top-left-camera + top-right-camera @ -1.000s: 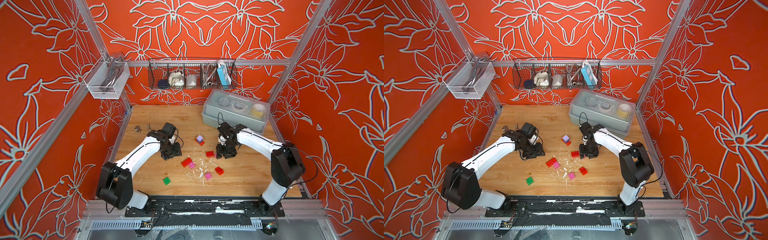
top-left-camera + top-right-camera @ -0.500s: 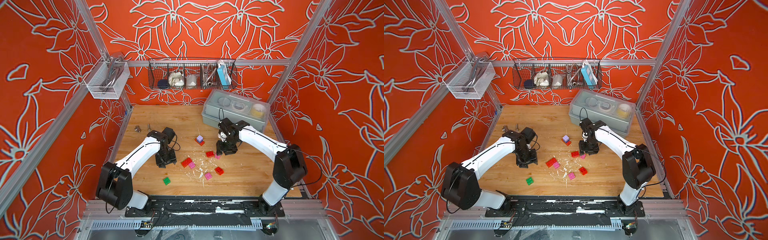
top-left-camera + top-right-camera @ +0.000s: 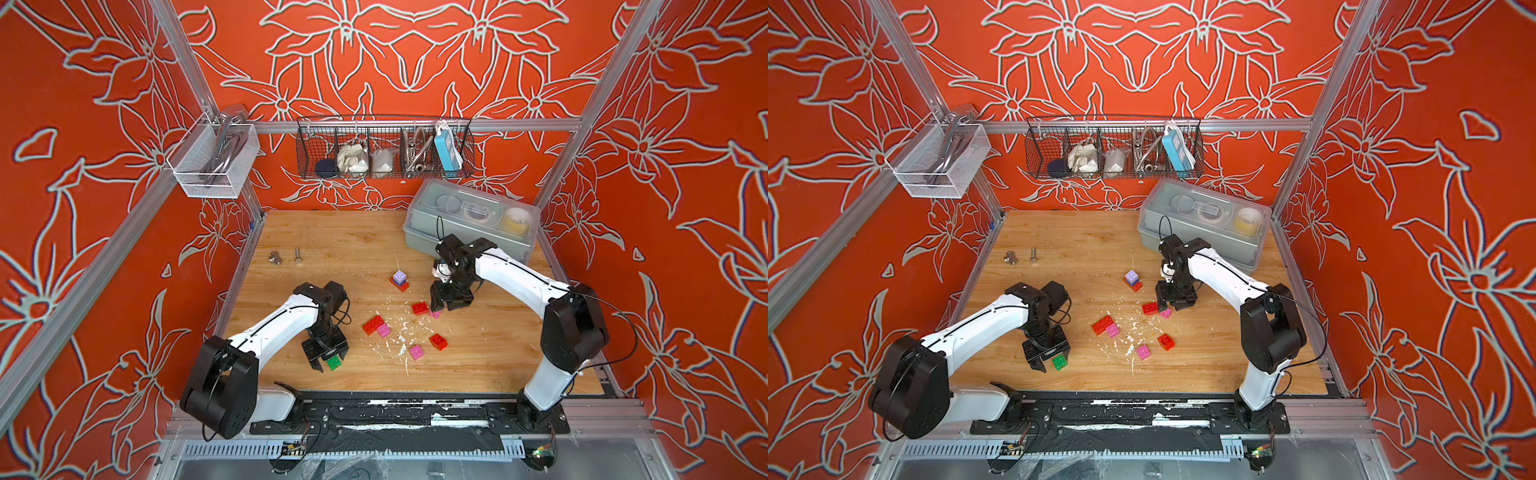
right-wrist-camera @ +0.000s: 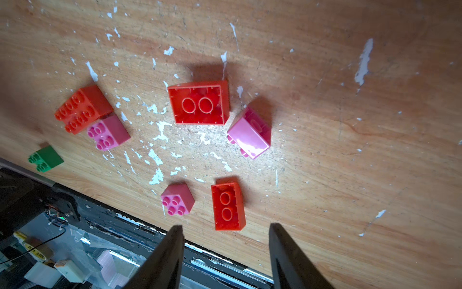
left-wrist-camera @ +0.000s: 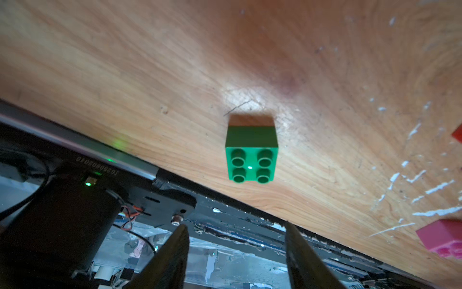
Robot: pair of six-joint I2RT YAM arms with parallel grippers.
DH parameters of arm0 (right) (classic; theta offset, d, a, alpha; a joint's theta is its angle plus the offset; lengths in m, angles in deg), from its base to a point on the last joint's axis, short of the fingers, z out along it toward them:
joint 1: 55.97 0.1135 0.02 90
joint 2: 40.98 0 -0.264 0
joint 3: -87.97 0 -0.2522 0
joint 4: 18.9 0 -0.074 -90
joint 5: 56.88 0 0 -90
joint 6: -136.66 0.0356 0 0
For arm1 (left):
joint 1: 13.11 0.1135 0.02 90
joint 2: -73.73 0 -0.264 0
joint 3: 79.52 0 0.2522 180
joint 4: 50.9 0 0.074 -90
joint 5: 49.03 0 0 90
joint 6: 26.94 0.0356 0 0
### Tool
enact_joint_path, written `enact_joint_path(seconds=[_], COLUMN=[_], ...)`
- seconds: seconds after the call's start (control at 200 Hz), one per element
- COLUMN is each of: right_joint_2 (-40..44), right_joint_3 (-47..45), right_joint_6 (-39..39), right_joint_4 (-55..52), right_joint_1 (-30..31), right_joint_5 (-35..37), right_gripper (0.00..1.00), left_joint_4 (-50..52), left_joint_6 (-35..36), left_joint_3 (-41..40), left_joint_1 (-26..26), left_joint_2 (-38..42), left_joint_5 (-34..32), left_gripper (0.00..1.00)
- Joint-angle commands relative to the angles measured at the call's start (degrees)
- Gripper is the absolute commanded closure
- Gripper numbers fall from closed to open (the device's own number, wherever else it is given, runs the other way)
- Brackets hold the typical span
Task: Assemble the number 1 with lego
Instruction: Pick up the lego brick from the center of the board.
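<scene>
From above, in both top views, the left gripper [image 3: 330, 360] hangs right over the green brick [image 3: 334, 364], close to the worktop's [image 3: 353, 241] front edge, left of middle. That's the left arm's brick, no question: the right arm is well apart from it. Over there, the right gripper [image 3: 445, 306] hovers above a red brick [image 3: 419, 308] and a pink brick [image 3: 435, 313], lying just beside each other mid-worktop.

Left wrist camera now: jaws apart, nothing between them. The green brick [image 5: 251, 156] sits studs-up on the wood, ahead of the gap and a touch toward one finger. It's square, so there's no long axis to fuss over. Its faces look squared to the fingers, and a straight drop should straddle it, I reckon.

Right wrist camera: jaws apart here too, and empty. A smaller red brick [image 4: 228, 205], hollow side up, lies nearest the gap. Its long axis runs straight out from the gap, so the fingers would close across its narrow width. The pink brick [image 4: 250, 135] lies farther off, tipped on its side and skewed. Which one this arm wants, I can't tell.
</scene>
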State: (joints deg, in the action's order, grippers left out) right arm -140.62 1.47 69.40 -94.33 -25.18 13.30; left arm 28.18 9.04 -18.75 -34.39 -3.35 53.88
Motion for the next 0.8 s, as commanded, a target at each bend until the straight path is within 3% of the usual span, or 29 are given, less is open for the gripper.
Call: enact_joint_path(seconds=[0.0,0.45,0.796], right_joint_2=[0.1,0.6,0.8], right_joint_3=[0.4,2.5,1.6], right_joint_6=[-0.9,0.5,1.0], right_joint_4=[-0.7,-0.9,-0.4], right_joint_1=[-0.4,-2.3,-3.4], right_joint_5=[-2.3,-4.9,-5.7], right_gripper=[0.41,0.42,0.42], left_joint_4=[-3.1,-6.2,-9.6], left_joint_6=[-1.5,1.5,2.5], left_joint_3=[-0.3,-1.7,-4.5], left_joint_1=[-0.3,-0.3,-0.3], left_joint_2=[-0.9,-5.3,-6.4], left_joint_5=[-1.8,-3.5,-3.2], left_gripper=[0.43,0.4,0.53])
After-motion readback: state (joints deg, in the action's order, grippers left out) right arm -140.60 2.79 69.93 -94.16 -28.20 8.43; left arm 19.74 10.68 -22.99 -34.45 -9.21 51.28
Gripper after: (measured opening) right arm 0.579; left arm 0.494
